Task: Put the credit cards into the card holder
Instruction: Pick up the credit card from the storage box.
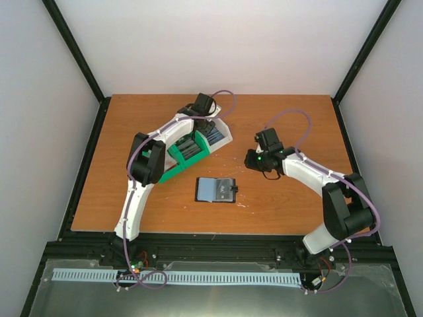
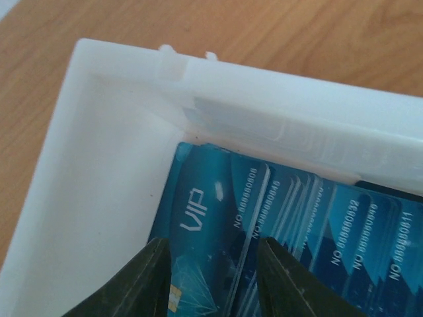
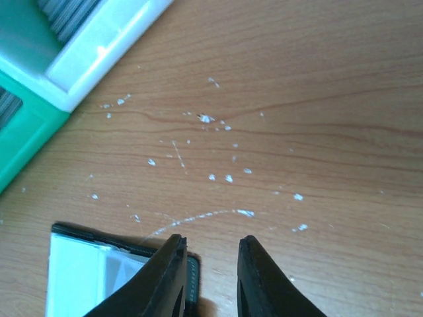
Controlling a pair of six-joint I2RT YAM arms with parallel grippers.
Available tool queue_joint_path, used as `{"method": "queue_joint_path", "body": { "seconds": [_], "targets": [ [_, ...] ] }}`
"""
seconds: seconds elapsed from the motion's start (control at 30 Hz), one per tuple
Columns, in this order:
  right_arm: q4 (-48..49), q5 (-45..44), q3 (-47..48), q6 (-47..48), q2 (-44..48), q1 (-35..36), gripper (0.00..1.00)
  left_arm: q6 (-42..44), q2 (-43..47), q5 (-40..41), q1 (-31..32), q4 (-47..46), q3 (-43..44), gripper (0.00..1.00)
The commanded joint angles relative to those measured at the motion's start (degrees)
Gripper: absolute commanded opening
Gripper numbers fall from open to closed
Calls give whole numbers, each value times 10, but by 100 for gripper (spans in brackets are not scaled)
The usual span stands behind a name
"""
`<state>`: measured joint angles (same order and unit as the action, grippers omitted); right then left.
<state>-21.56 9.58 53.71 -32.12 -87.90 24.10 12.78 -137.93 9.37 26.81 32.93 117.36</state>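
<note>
My left claw [image 2: 213, 249] straddles blue plastic credit cards [image 2: 198, 201] in the white plastic bin [image 2: 112, 132] corner to pinch one, can't tell if it's gripping; right claw [image 3: 211, 241] sits released.

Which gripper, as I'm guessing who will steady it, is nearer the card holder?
Right. The right gripper is close beside the card holder, over bare table at its edge. The left gripper is farther off, down in the bin's white compartment over the blue cards.

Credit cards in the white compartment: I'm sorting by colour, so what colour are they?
The credit cards are blue; left wrist view.
</note>
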Motion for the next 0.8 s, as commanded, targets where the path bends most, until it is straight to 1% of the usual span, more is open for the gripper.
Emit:
{"method": "queue_joint_path", "body": {
  "seconds": [0.0,0.1,0.17,0.27,0.33,0.43,0.53,0.67,0.77],
  "targets": [
    [17,17,34,2,-25,-4,25,8,42,-27,-4,67,-58,38],
    [40,43,50,-23,-49,-4,30,8,59,-41,-4,85,-82,38],
    [63,65,57,-45,-67,-4,38,6,64,-52,-4,94,-86,38],
    [98,92,68,-74,-98,-1,46,6,73,-60,-4,98,-84,38],
    [113,100,81,-85,-117,3,48,10,77,-59,-4,98,-80,36],
    [137,117,102,-102,-149,9,51,15,82,-32,-4,81,-77,31],
    [161,130,122,-117,-177,13,54,24,81,-18,-5,64,-70,29],
    [182,136,145,-134,-212,17,58,33,62,-3,-7,65,-43,29],
    [185,130,163,-143,-237,21,59,40,50,0,-8,65,-31,28]
  ]
}}
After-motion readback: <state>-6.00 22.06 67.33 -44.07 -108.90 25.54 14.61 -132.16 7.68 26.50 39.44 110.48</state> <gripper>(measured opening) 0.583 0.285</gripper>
